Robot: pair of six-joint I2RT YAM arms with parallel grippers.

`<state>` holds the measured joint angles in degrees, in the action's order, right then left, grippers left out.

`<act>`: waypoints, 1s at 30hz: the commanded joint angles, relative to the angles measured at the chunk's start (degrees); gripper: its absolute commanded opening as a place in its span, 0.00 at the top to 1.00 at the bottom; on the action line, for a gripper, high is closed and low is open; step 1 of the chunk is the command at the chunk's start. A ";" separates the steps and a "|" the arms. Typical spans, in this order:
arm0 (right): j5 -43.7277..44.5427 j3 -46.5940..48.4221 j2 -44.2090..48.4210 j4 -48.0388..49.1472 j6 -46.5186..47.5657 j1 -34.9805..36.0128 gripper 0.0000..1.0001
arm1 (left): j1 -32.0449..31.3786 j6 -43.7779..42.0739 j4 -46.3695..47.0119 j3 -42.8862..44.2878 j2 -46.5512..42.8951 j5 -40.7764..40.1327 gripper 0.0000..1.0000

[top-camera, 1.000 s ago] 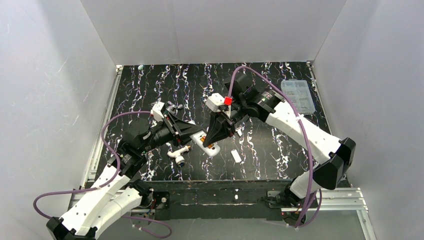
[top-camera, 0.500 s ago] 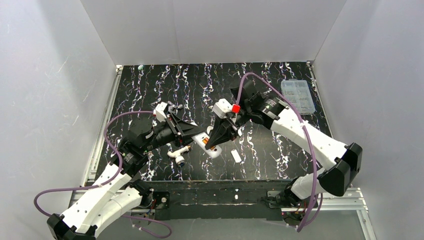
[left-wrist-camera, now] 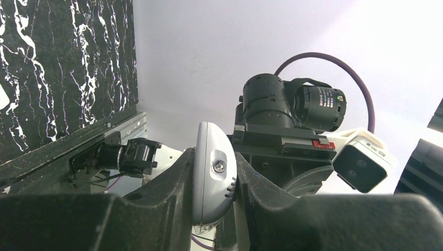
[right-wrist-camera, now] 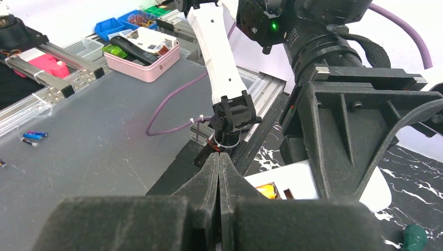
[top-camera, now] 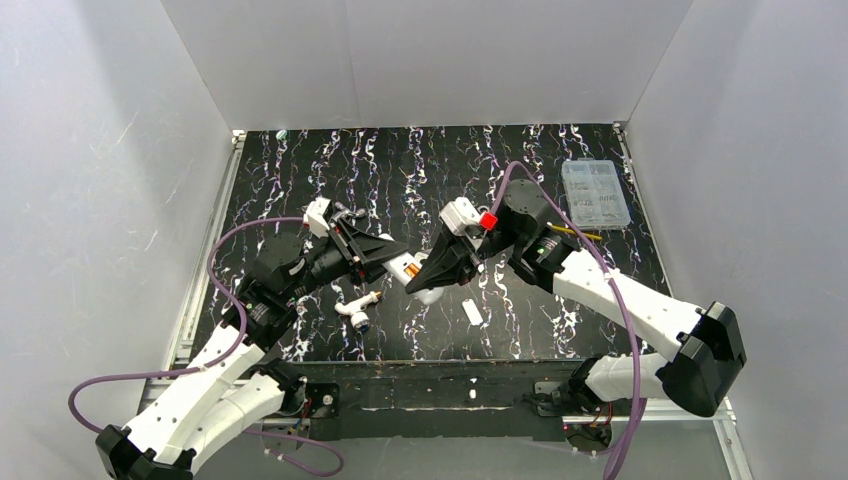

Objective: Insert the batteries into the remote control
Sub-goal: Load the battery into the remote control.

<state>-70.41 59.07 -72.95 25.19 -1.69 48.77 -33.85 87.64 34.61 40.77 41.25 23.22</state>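
The white remote control (top-camera: 431,294) hangs just above the black marbled table, back side up. My left gripper (top-camera: 396,261) is shut on one end of it; in the left wrist view that rounded end (left-wrist-camera: 210,157) is clamped between both jaws. One orange battery (right-wrist-camera: 265,190) sits in the open recess, and shows as an orange spot (top-camera: 411,271) from above. More batteries lie on the grey surface at the left in the right wrist view. My right gripper (right-wrist-camera: 218,158) is shut with nothing between its jaws, and its tips (top-camera: 421,283) rest at the remote beside the recess.
A white tube tool with an orange-brown tip (top-camera: 356,308) lies near the front, left of the remote. A small flat white cover piece (top-camera: 472,312) lies to its right. A clear plastic box (top-camera: 595,192) stands at the back right.
My right wrist has dropped and swung right, its tips staying at the remote, and its jaws have closed fully. My left gripper has shifted slightly right and away with the remote.
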 commanded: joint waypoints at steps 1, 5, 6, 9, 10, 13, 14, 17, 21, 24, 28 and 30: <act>1.67 -0.67 -1.18 -5.76 -1.03 0.18 0.98 | -0.08 5.77 14.43 4.41 -3.02 3.18 1.00; 0.62 3.74 -0.87 -12.68 1.50 0.18 0.97 | -0.07 3.45 10.96 4.50 -3.64 4.31 1.00; 0.55 4.70 -0.71 -13.63 1.52 0.18 0.97 | -0.08 2.42 9.58 4.57 -3.90 4.71 1.00; 0.97 7.44 0.28 -14.54 1.52 0.18 0.96 | -0.08 -0.37 5.42 4.47 -4.94 5.62 1.00; 1.23 8.21 0.77 -14.55 1.52 0.18 0.96 | -0.08 -1.21 4.31 4.33 -5.21 5.75 1.00; 2.98 10.03 2.61 -14.20 0.78 0.26 0.93 | -0.08 -2.64 3.14 2.99 -5.56 6.03 1.00; 3.78 10.36 3.31 -13.60 0.05 0.27 0.92 | -0.08 -2.80 3.22 2.54 -5.53 6.11 1.00; 7.12 10.06 5.75 -9.86 -4.19 0.35 0.86 | -0.08 -3.17 3.72 1.29 -5.39 6.23 1.00; 17.58 6.63 9.98 -2.86 -13.18 0.35 0.74 | -0.08 -4.93 3.01 1.27 -5.06 7.00 1.00; 30.57 3.23 13.99 -4.00 -20.29 0.37 0.65 | -0.08 -7.47 1.18 1.84 -5.29 7.39 1.00; 47.14 1.34 18.51 -16.11 -32.56 0.36 0.57 | -0.08 -11.05 -0.19 2.80 -5.41 8.09 1.00; 52.18 1.57 19.36 -23.74 -38.28 0.36 0.41 | -0.08 -12.69 -0.33 3.23 -5.40 8.41 1.00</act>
<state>-36.56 61.08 -55.31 14.11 -24.69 49.15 -33.87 79.66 31.33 41.10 36.93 28.60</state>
